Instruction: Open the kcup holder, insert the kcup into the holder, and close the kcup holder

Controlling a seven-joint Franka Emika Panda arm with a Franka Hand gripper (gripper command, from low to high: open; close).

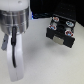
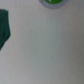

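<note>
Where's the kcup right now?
Only the wrist view shows the kcup: a green round pod, cut off by that picture's edge, lying on the pale table. It's not visible in the exterior view.

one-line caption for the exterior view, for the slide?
Franka arm looms in the foreground over a white table, with the black kcup holder beyond at the exterior view's right; pincer out of frame.

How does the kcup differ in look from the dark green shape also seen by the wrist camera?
The kcup is round and bright green with a whitish rim; the dark green shape is angular and darker. The kcup takes up less of the picture than the dark green shape. Both are green, cropped by the frame.
</note>
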